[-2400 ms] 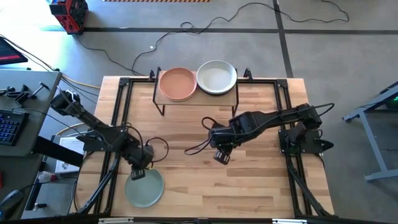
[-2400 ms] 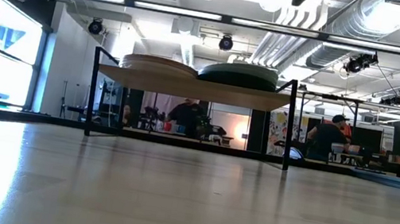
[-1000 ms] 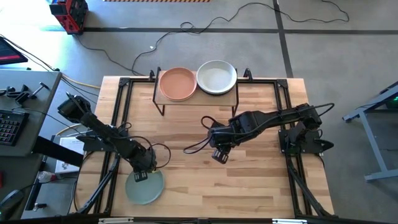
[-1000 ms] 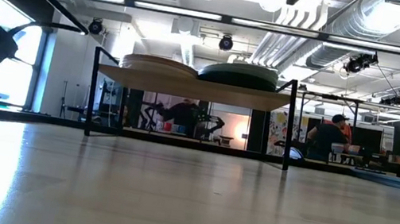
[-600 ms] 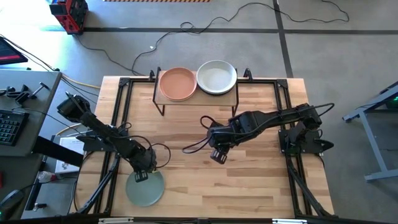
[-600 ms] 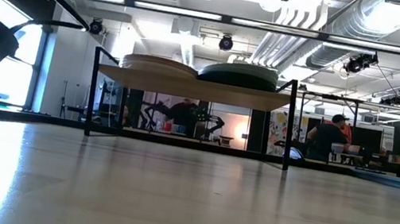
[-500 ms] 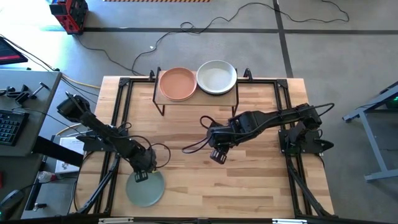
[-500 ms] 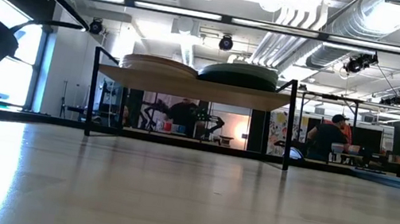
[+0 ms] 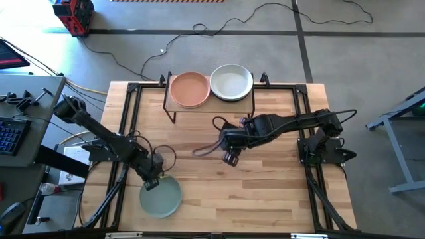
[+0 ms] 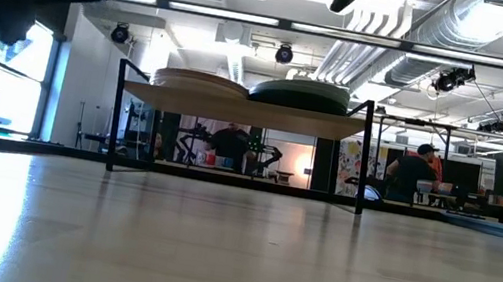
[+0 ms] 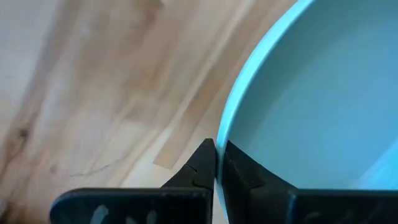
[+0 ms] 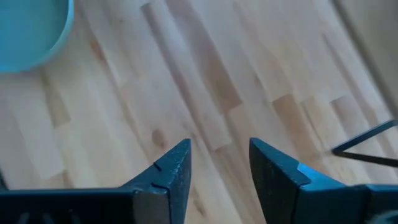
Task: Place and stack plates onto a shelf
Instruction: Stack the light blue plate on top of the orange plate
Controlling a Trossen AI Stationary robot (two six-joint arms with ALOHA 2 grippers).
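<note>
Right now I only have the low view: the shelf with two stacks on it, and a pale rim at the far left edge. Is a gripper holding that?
Observer: Yes. In the left wrist view the left gripper is shut on the rim of a pale green plate.
Operator: Where is that plate on the table?
Observer: From above, it sits at the table's front left, far from the shelf.
Operator: Which colours top the stacks?
Observer: A peach plate on the left, a whitish plate on the right.
Operator: And the right gripper?
Observer: The right gripper is open, empty, over bare wood near mid-table.
</note>
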